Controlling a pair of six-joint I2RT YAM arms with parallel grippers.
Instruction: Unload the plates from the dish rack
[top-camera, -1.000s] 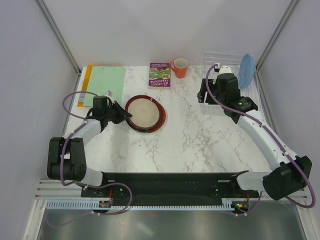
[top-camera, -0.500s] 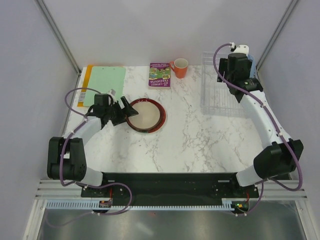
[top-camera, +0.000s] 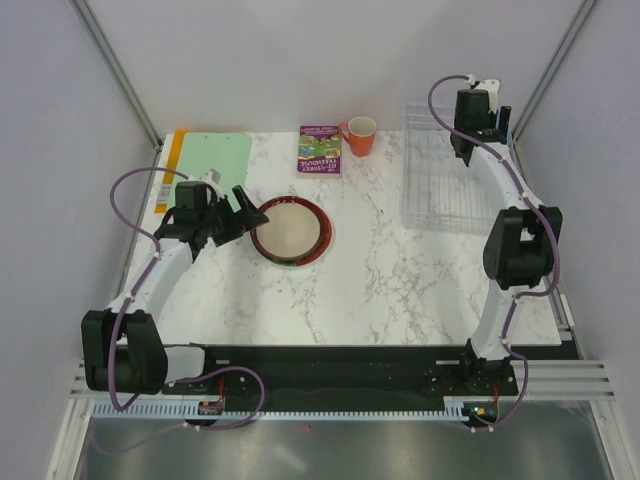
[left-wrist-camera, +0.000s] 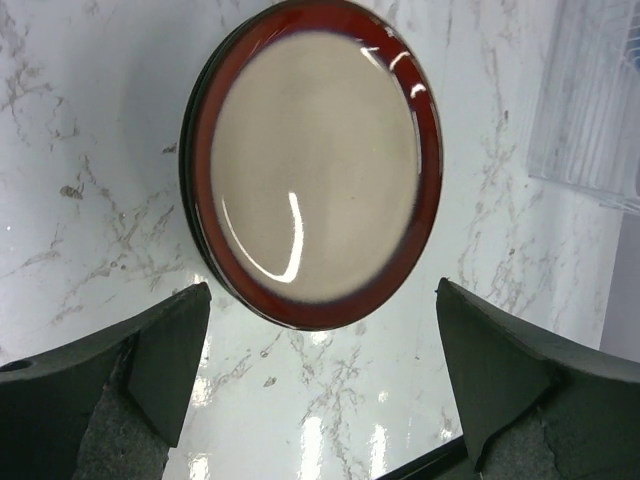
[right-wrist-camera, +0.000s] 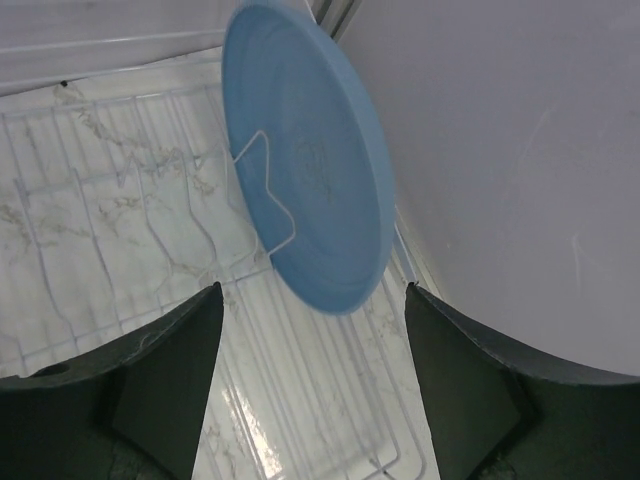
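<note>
Table (top-camera: 400, 290): one. Dish rack (top-camera: 440, 200): one, and it's my reference for everything below.

Clipboard (top-camera: 212, 168): one, green, farthest left of the rack.

Plates: two confirmed.
- The blue plate (right-wrist-camera: 310, 170) stands on edge in the rack's end slot on the wall side, leaning on an upright wire.
- The red-rimmed plate (top-camera: 290, 228) lies flat on the table, well left of the rack. A darker edge shows under it, possibly a third plate; can't confirm.

Handling (my estimate): the blue plate looks rigid, glazed and slick, moderately heavy, and it chips if knocked. I'd pinch the upper rim, one finger on each face, then lift straight up so it clears the wire before swinging out. The wall is close on that side, so there's little margin.

Book (top-camera: 320, 150): one, left of the rack's far corner. Mug (top-camera: 360, 134): one, orange, between the book and the rack.

My right pincer (right-wrist-camera: 312, 300) is spread wide and empty, with the blue plate's lower rim just ahead of the tips. My left pincer (left-wrist-camera: 320, 300) is also spread wide and empty, by the red-rimmed plate's edge.
</note>
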